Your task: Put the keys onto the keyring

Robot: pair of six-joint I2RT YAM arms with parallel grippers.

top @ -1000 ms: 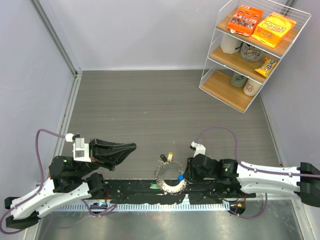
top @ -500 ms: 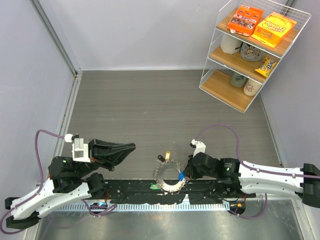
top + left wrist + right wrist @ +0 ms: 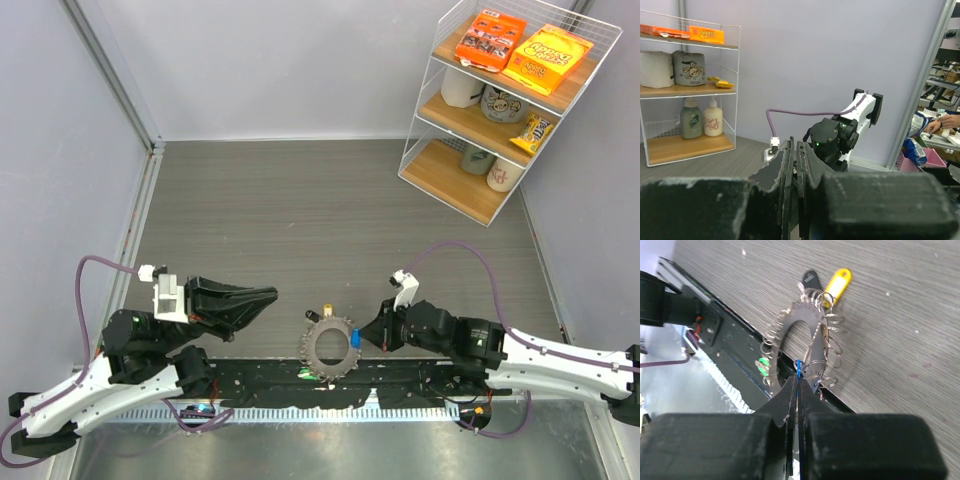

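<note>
Pale lilac walls [image 3: 300,60] enclose a grey table [image 3: 330,220]; a 3-shelf wire rack [image 3: 447,172] stands far right.

The left arm [image 3: 85,388] and right arm [image 3: 545,358] have white shells, black joints and looping purple cables [image 3: 462,248].

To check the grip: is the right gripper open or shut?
Shut. The right gripper has its fingers pressed together, pinching a thin blue tag by the keyring.

Grey wood-grain worktop [image 3: 330,220] has the keyring [image 3: 328,346] near the front edge, wire shelf rack [image 3: 505,110] back right.
</note>
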